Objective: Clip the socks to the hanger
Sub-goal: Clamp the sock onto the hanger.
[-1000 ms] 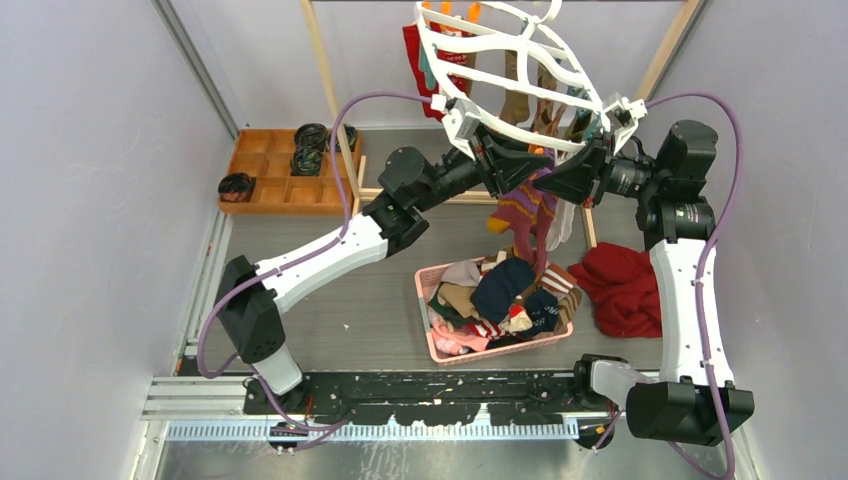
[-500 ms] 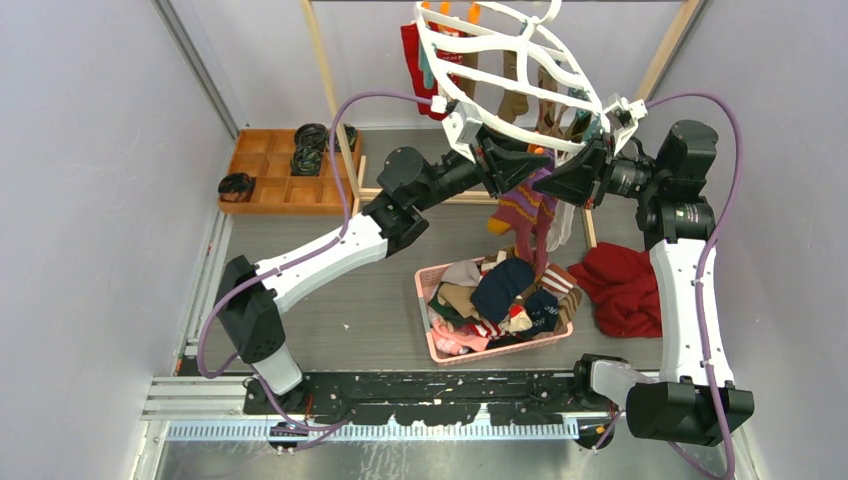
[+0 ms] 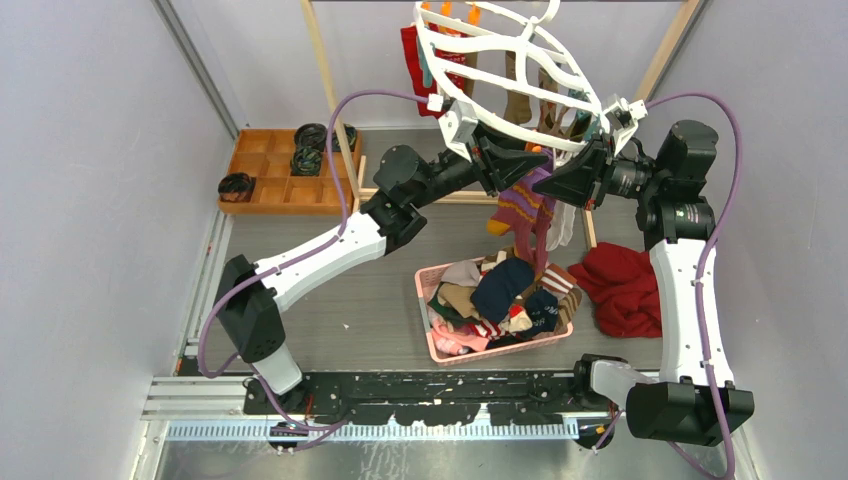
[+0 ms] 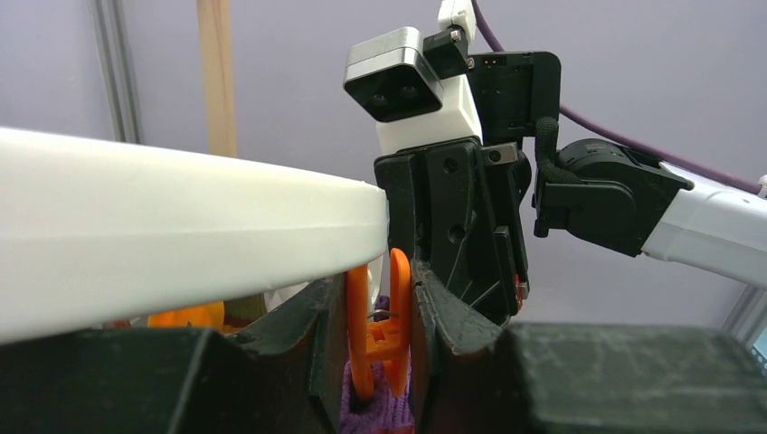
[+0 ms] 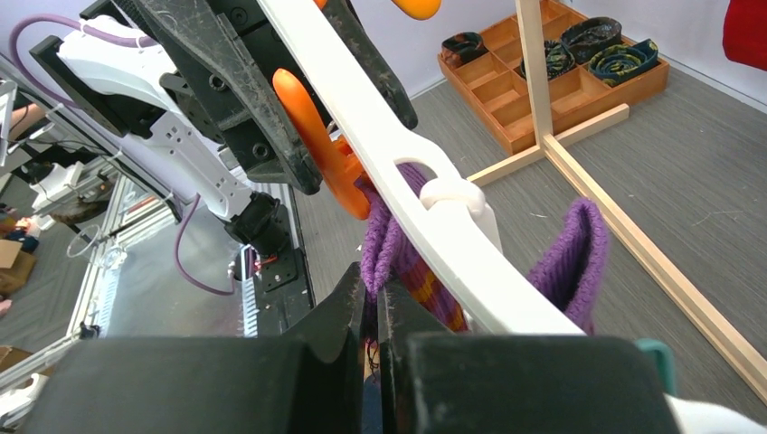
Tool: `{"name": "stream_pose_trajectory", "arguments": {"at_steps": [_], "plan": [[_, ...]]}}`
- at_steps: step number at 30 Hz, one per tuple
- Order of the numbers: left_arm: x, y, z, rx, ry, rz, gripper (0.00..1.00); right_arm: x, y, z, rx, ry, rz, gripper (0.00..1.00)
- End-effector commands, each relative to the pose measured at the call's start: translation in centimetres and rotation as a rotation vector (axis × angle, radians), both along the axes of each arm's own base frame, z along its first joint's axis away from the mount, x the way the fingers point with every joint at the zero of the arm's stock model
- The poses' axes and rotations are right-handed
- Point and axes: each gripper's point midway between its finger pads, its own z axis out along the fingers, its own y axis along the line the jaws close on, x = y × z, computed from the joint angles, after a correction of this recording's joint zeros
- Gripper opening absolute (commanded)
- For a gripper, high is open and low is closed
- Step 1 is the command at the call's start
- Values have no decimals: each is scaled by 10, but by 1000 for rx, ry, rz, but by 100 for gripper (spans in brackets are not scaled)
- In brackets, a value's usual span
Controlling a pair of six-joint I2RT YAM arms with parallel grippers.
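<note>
Purple with orange bands, the striped sock [image 5: 380, 244] hangs from just under the near rim of the hanger [image 5: 402, 158], its cuff drawn up against the white bar. The right pincer [image 5: 373, 312] is all but closed, with only a sliver between its fingers, and nips a fold of that sock right below the bar.

Beside it on the same rim is an orange peg [image 4: 380, 330]. The left pincer [image 4: 378, 348] is partly open, and its two dark fingers [image 4: 317, 339] press on the outer sides of the peg's handles. The tip of the peg sits at the purple knit. The two pincers face each other across the rim, very near, and whether they touch cannot be told.

In the top view the hanger [image 3: 500, 70] hangs high at the back, and more socks [image 3: 418, 55] dangle from its far side. Below the striped sock, a pink basket [image 3: 425, 300] on the grey surface [image 3: 330, 290] holds a heap of mixed socks. A red cloth [image 3: 625, 285] lies just to the right of the basket.
</note>
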Motion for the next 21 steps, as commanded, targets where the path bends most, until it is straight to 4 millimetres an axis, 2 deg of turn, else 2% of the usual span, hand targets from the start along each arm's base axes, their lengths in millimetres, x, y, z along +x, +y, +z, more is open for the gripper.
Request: {"name": "stream_pose_trajectory", "arguments": {"at_steps": [1, 21], "plan": [[-18, 16, 44, -100, -133, -40, 2, -8, 1, 12, 3, -19, 13, 1], [-24, 9, 35, -53, -173, -130, 2, -9, 1, 26, 2, -43, 15, 1]]}}
